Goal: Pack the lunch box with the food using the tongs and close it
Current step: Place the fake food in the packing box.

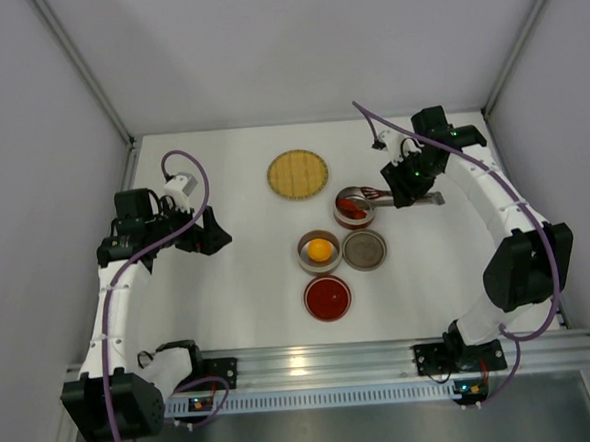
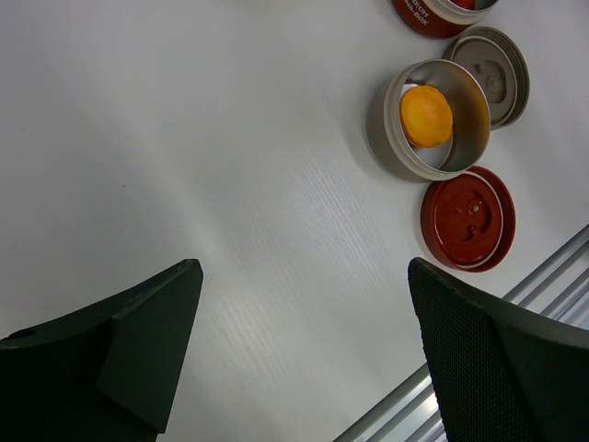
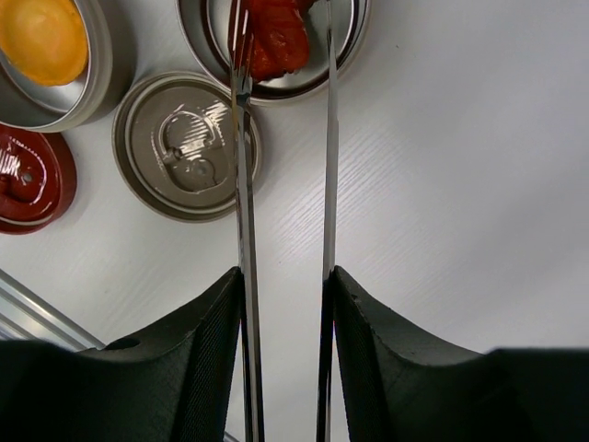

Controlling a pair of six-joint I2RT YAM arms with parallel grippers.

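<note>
**Tongs pinched, tips at the red food**

Nearest the bases on the tabletop (image 1: 243, 184), a red lid (image 1: 327, 298). Beyond it, a tin (image 1: 301, 257) holding the orange piece (image 1: 320, 249), with a grey lid (image 1: 364, 250) just beside. Farther on, right gripper (image 3: 287, 276) fingers (image 3: 207, 350) clamped part-closed on the tongs (image 3: 244, 184). Plain only from the right wrist: tong tips flanking the red pieces (image 3: 276, 37) inside a second tin (image 3: 354, 46). Left gripper (image 2: 304, 267) spread wide, holding nothing, orange piece well beyond its fingertips. Farthest, a woven plate (image 1: 297, 173).
</note>
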